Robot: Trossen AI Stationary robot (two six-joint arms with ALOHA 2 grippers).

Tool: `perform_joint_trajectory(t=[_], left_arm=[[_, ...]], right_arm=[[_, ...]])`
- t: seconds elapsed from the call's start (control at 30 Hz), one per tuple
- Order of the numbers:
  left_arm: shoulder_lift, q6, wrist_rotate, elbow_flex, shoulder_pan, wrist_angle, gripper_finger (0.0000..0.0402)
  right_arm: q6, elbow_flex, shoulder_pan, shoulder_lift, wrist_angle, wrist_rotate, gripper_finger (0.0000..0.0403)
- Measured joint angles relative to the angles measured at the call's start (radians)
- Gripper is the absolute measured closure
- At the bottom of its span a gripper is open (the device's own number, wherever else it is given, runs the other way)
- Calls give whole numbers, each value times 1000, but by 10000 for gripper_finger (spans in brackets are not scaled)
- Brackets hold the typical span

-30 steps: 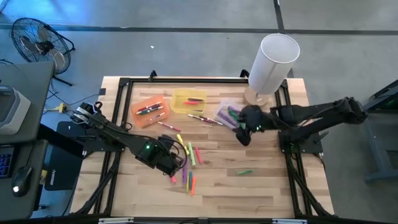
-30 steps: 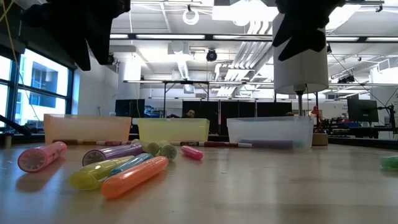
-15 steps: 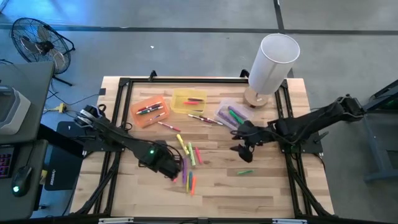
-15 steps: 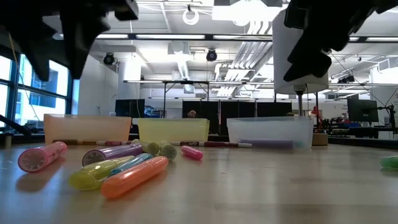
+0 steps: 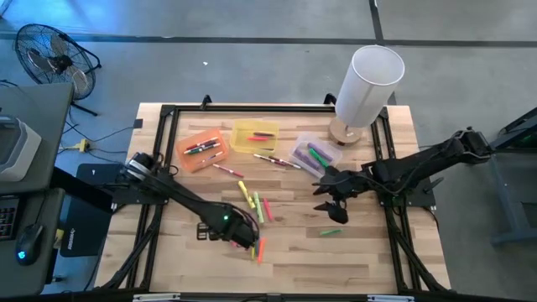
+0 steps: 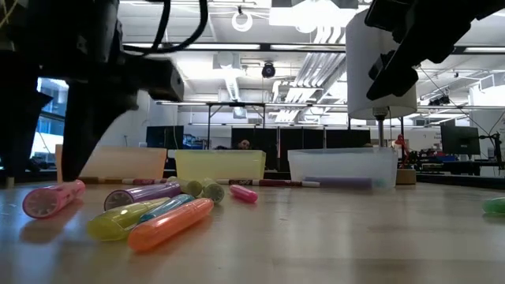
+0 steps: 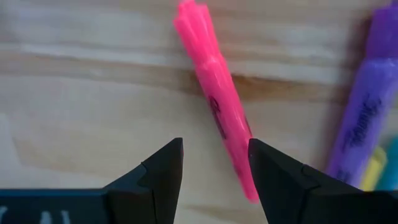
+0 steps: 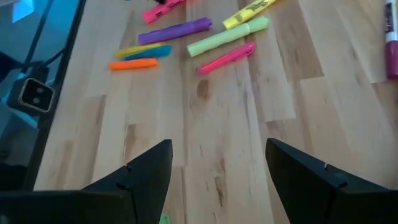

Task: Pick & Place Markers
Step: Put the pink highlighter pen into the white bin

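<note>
Bare wood lies between the left tool (image 5: 248,241) and a lone green marker (image 5: 332,232).

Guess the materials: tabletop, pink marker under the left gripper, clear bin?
Tabletop: looks like wood planks, pale matte finish; grain and board seams show.
Pink marker: probably plastic, smooth, slightly glossy barrel with dark printing.
Clear bin: likely translucent plastic; markers inside show through its wall.
Left gripper hangs open over the marker.

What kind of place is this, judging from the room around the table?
Probably a robotics lab or workshop in an industrial-style building. The low view shows bare ceiling pipes and rows of strip lights over distant workbenches. The high view shows a concrete floor and a floor fan beside the wooden table.
</note>
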Motion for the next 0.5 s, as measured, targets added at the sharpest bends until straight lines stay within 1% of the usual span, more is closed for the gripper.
perform_joint_trajectory(t=[0.23,0.33,0.4,0.5], left_arm=[[70,1,19,4,2,83,225],[81,2,58,4,8,87,232],[91,27,79,5,17,94,250],[92,70,87,5,24,102,298]], right_arm=[[-27,0,0,0,2,-9,156],[-27,0,0,0,3,-12,156],[-28,0,0,0,2,-20,156],[-31,0,0,0,2,-25,156]])
